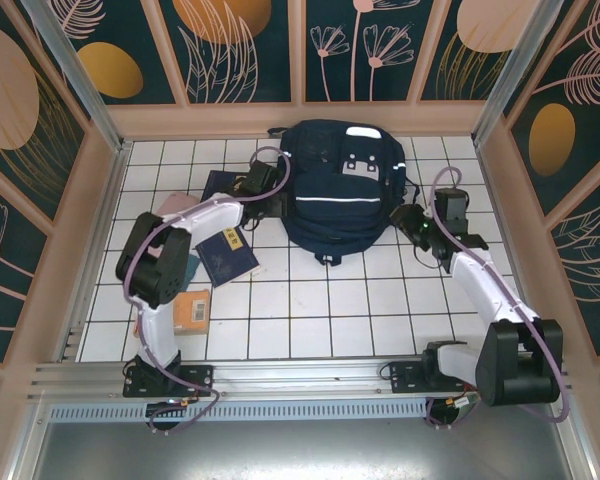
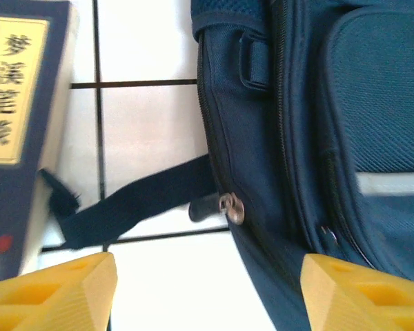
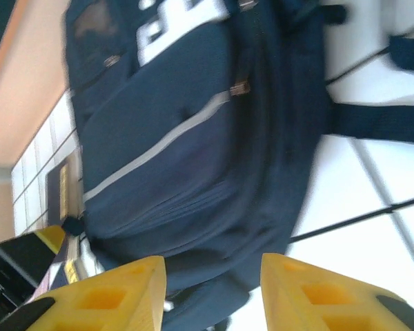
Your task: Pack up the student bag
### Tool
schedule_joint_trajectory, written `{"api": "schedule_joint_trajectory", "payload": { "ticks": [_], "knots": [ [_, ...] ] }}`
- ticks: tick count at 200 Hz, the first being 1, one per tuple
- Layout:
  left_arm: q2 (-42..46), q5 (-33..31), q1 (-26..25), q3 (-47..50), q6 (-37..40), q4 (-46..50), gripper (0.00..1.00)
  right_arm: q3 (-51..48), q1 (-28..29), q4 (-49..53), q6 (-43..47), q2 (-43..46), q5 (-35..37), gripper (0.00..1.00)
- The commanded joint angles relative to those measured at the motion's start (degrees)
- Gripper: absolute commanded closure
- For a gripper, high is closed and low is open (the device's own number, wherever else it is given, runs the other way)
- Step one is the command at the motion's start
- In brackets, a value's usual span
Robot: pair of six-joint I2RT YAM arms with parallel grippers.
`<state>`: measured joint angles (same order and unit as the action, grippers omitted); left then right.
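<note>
Lying far back on the white tiled table [image 1: 280, 320], the large navy-blue fabric student bag [image 1: 340, 190] looks soft, floppy; I'd pinch its small metal zipper pull [image 2: 229, 207]; left gripper [image 2: 207, 261] and right gripper [image 3: 212, 261] both spread, empty.

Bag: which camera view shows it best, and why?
Top external: the whole bag lies in frame, stripe and patches visible. The left wrist shows its zipped side close up; the right wrist shows its front, blurred and cut off.
</note>
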<state>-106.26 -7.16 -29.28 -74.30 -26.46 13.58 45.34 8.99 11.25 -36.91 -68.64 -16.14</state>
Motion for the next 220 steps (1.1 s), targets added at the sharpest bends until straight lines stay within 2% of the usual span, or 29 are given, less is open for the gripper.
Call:
{"api": "schedule_joint_trajectory", "payload": {
  "ticks": [1,20,43,72,101,133,156,185,220],
  "knots": [
    [9.8,-1.1,2.1,5.9,-5.8,1.2,0.24,5.5,9.6,2.5,4.3,-2.4,5.1,0.55],
    [16.5,-2.0,4.5,11.4,-8.8,2.0,0.18,7.9,19.1,1.5,3.5,-6.9,8.5,0.53],
    [23.3,-3.5,7.9,17.1,-11.8,3.9,0.10,13.7,31.2,0.6,3.7,-16.5,12.4,0.50],
    [29.3,-2.2,14.7,24.8,-15.5,5.0,0.07,24.1,40.0,2.1,6.3,-29.3,15.6,0.48],
    [33.1,1.5,19.7,30.0,-17.0,3.6,0.06,35.5,44.9,5.4,10.1,-41.8,18.3,0.49],
    [34.8,1.6,21.5,31.2,-17.7,4.0,0.06,48.9,47.8,10.4,12.9,-54.5,20.5,0.52],
    [35.2,1.6,22.0,31.7,-17.9,4.2,0.06,55.9,49.0,14.5,15.0,-60.6,22.5,0.52],
    [35.8,0.7,22.3,30.7,-18.6,5.1,0.06,59.9,50.0,18.0,18.6,-64.8,22.3,0.53],
    [35.6,0.4,22.4,29.4,-18.7,5.5,0.06,57.8,52.3,21.0,22.2,-66.1,29.5,0.53]
  ]
}}
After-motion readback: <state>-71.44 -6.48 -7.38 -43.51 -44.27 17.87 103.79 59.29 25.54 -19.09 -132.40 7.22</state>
